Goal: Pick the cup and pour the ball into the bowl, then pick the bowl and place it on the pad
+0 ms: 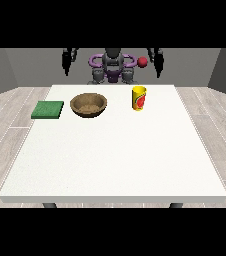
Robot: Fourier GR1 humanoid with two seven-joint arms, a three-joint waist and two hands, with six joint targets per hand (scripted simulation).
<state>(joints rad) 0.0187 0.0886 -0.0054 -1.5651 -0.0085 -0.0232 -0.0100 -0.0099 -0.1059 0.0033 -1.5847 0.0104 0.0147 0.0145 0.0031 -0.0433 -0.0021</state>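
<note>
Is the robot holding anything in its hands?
No. Both black hands hang behind the table, holding nothing; the yellow cup stands untouched on the white table.

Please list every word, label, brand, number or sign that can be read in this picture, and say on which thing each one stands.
No text can be read anywhere.
Yellow cup: a red mark on its side, with no readable letters.
Brown bowl: no writing.
Green pad: no writing.
White table: no writing.
Red ball: no writing.
</note>
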